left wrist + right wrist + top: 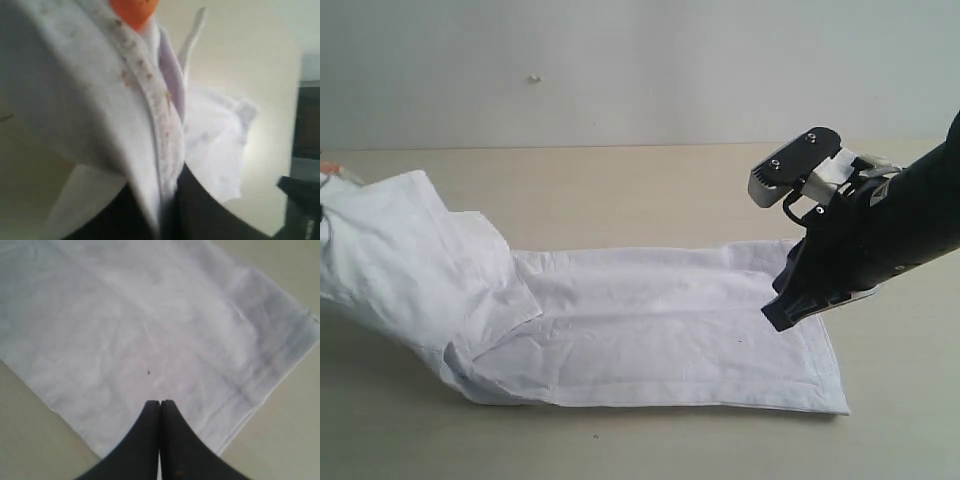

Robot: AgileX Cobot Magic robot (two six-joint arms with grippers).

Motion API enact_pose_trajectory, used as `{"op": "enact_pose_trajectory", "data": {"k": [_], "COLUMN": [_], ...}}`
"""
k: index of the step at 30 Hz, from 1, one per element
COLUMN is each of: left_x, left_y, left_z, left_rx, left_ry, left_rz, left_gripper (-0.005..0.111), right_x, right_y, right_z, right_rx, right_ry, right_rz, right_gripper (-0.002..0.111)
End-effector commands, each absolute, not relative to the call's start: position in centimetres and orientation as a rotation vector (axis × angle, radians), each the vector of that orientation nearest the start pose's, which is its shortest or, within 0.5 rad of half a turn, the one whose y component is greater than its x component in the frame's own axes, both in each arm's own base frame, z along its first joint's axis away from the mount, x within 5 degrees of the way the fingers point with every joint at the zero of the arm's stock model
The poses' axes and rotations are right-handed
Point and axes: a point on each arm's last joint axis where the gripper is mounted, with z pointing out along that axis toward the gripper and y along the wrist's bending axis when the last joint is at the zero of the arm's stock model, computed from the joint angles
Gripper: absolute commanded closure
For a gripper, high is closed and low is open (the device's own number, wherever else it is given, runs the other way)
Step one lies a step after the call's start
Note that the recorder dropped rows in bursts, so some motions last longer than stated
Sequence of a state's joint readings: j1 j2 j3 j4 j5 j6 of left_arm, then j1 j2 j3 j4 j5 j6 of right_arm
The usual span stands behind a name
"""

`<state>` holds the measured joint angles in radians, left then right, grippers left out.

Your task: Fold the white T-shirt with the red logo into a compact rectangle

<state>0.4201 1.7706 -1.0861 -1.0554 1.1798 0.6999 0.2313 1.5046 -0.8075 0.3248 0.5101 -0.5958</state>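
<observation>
Left wrist view: red logo on white T-shirt, its print unreadable.

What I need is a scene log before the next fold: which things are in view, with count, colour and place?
white T-shirt: one, white, spread on the table, left end raised.
red logo: one, red, on the shirt's raised end.
table: one, beige, under the shirt.
wall: one, pale grey, behind the table.
left gripper: one, black, shut on the shirt's raised fabric.
right gripper: one, black, shut and empty, over the shirt's hemmed right end.
</observation>
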Motion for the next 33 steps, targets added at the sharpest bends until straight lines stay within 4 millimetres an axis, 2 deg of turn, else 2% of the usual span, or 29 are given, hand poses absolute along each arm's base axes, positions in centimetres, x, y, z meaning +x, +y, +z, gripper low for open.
{"op": "enact_pose_trajectory", "data": {"k": [1,3,8,14,17,19,21,23,27,28,30,33], "left_x": [33.2,33.2,31.7,30.0,29.7,29.2,28.8,28.6,28.9,28.9,29.0,29.7], "left_y": [-0.1,-5.1,-12.5,-19.4,-21.9,-23.6,-25.2,-26.9,-28.7,-28.9,-29.1,-28.5], "left_z": [24.2,25.2,26.0,25.0,23.9,23.0,22.4,22.0,21.5,21.5,21.7,22.2], "left_rx": [-0.165,-0.068,0.123,0.201,0.176,0.177,0.231,0.293,0.339,0.355,0.379,0.421], "left_ry": [2.398,2.351,2.33,2.396,2.404,2.416,2.399,2.381,2.383,2.38,2.368,2.354], "left_rz": [-1.435,-1.575,-1.757,-1.621,-1.505,-1.496,-1.515,-1.538,-1.562,-1.572,-1.602,-1.568], "left_gripper": [0.106,0.106,0.106,0.106,0.106,0.104,0.098,0.082,0.029,0.021,0.018,0.022], "right_x": [26.9,27.1,27.5,27.7,27.7,27.6,27.6,27.6,27.5,27.4,27.4,27.4], "right_y": [7.8,7.8,7.4,5.6,5.2,5.2,5.2,5.2,5.1,5.1,5.1,5.1], "right_z": [20.2,20.3,20.7,22.0,22.5,22.7,22.8,22.8,22.7,22.7,22.7,22.7], "right_rx": [-0.745,-0.737,-0.679,-0.465,-0.395,-0.393,-0.392,-0.392,-0.393,-0.393,-0.395,-0.395], "right_ry": [2.533,2.517,2.483,2.458,2.446,2.439,2.438,2.438,2.455,2.457,2.456,2.456], "right_rz": [0.184,0.176,0.108,-0.109,-0.135,-0.135,-0.134,-0.134,-0.144,-0.145,-0.146,-0.146], "right_gripper": [0.108,0.108,0.108,0.108,0.108,0.108,0.108,0.108,0.108,0.108,0.108,0.108]}}
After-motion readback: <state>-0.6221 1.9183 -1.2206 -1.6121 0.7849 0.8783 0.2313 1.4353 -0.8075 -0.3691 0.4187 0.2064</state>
